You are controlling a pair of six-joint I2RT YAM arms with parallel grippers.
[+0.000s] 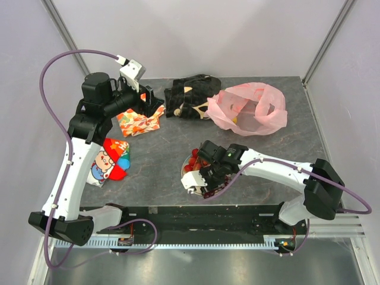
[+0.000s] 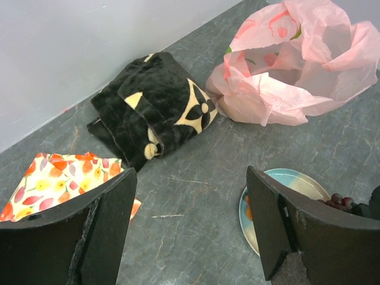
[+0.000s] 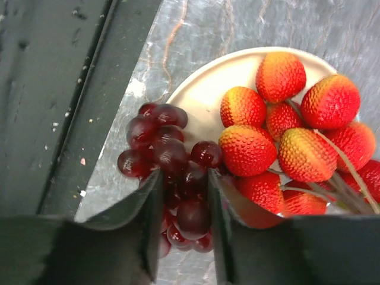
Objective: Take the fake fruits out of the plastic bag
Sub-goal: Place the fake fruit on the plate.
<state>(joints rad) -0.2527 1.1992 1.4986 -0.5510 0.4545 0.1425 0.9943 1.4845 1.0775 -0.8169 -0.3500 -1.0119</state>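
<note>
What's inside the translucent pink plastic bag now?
The mouth of the translucent pink plastic bag shows only crumpled film. From above, a small yellowish shape shows through its left side, possibly a fruit. Folds hide the bottom.

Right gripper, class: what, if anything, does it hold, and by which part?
The right gripper straddles the grape bunch at the end nearest the camera; whether the fingers pinch it cannot be told.

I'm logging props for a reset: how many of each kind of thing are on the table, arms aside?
Cloths: 3 (black patterned cloth, orange leaf-print cloth, red-and-blue printed cloth)
Fake fruit bunches out of the bag: 2 (red fruit cluster, grape bunch)
Plastic bag: 1
Plate: 1
Total: 7
</note>
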